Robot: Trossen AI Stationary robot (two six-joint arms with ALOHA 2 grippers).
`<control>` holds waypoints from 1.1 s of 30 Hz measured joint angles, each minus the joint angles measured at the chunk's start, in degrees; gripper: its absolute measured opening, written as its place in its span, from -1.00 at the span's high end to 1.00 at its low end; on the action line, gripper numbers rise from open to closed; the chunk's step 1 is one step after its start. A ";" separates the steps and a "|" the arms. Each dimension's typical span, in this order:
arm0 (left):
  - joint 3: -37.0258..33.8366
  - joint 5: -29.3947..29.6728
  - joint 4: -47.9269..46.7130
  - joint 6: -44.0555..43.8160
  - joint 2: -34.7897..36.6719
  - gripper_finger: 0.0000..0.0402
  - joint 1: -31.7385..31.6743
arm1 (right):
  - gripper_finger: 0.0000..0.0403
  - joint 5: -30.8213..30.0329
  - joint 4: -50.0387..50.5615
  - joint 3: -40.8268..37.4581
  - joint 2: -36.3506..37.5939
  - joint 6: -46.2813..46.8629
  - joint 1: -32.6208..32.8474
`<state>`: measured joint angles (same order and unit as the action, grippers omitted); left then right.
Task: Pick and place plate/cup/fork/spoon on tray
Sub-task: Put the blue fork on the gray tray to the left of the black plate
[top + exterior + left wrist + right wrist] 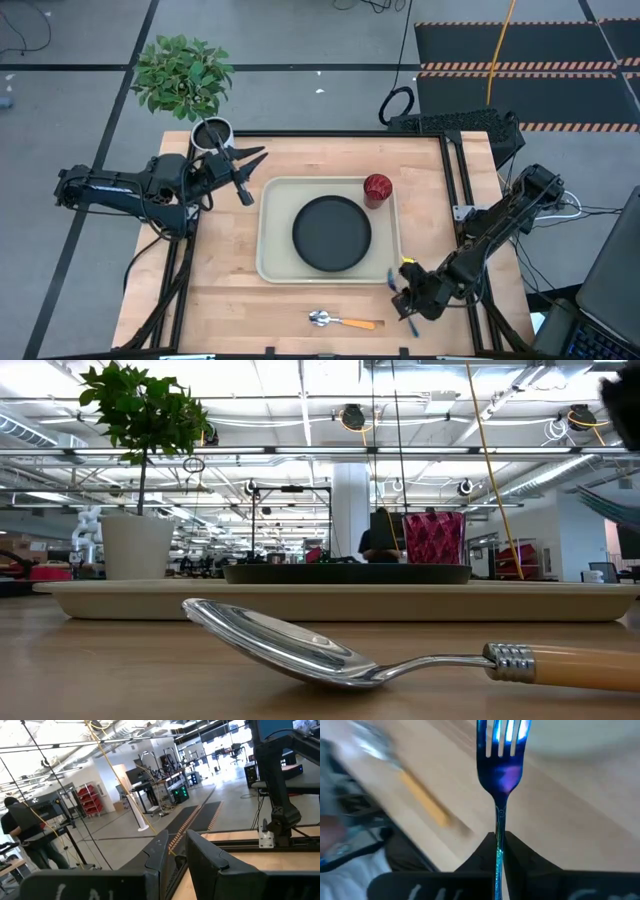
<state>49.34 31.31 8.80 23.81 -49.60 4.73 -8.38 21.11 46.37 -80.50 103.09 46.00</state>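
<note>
The beige tray [265,235] lies mid-table with the black plate [332,233] resting flat on it. The red cup [377,188] stands upright in the tray's far right corner. The orange-handled spoon [345,321] lies on the wood near the front edge. At the tray's near right corner, my right gripper [405,297] is shut on the blue fork [502,775]. My left gripper [245,175] hangs open above the table left of the tray, touching nothing. My right gripper pinches the fork's blue handle [498,827] between its two fingers, which lie across the handle. The gripper slants down from the table's right side toward the tray. The tines [502,735] stick out to one side of the fingers, by the tray's rim [580,740].
A white pot [210,133] with a green plant [185,75] stands at the table's far left corner, just behind my left gripper. Bare wood lies between the tray and the front edge, apart from the spoon [320,650].
</note>
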 joint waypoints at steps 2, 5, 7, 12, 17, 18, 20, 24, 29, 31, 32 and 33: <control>0.00 0.00 0.02 0.00 0.00 0.65 0.00 | 1.00 -2.19 -3.72 0.00 0.12 -5.01 -1.89; 0.00 0.00 0.22 0.20 0.00 0.65 0.00 | 1.00 -3.94 -9.11 0.03 0.12 -12.84 -5.27; 0.00 0.00 0.43 0.55 0.00 0.65 0.00 | 1.00 -4.65 -13.34 0.04 0.12 -18.77 -8.02; 0.00 -1.50 0.48 0.59 0.00 0.65 0.00 | 1.00 -4.35 -24.44 0.04 0.12 -35.41 -16.76; 0.00 -3.08 0.22 1.15 0.00 0.65 0.02 | 1.00 0.38 -33.67 0.07 0.12 -49.60 -26.15; 0.00 -3.08 -0.06 1.41 0.00 0.65 0.00 | 1.00 1.38 -35.06 0.07 0.12 -52.02 -27.80; 0.00 -3.10 -0.49 1.64 -0.02 0.65 0.00 | 1.00 3.08 -37.95 0.07 0.12 -56.62 -30.62; 0.00 -3.11 -1.58 1.66 -0.01 0.65 0.02 | 1.00 6.36 -42.86 0.07 0.12 -65.43 -34.79; 0.00 -3.40 -5.43 -0.99 -0.02 0.65 0.02 | 1.00 9.95 -44.91 3.03 0.12 -77.50 -37.73; 0.00 -5.30 -7.66 -3.54 -0.02 0.65 0.00 | 1.00 10.01 -44.05 5.29 0.12 -83.20 -38.05; 0.00 -6.87 -8.84 -4.72 -0.03 0.65 0.01 | 1.00 10.04 -43.43 6.56 0.12 -86.28 -38.08; 0.00 -8.60 -9.87 -5.85 -0.18 0.65 0.13 | 1.00 10.01 -42.53 7.82 0.12 -89.31 -38.08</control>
<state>49.34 22.71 -1.07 17.96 -49.79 4.86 1.63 -21.42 54.19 -80.38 13.78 7.92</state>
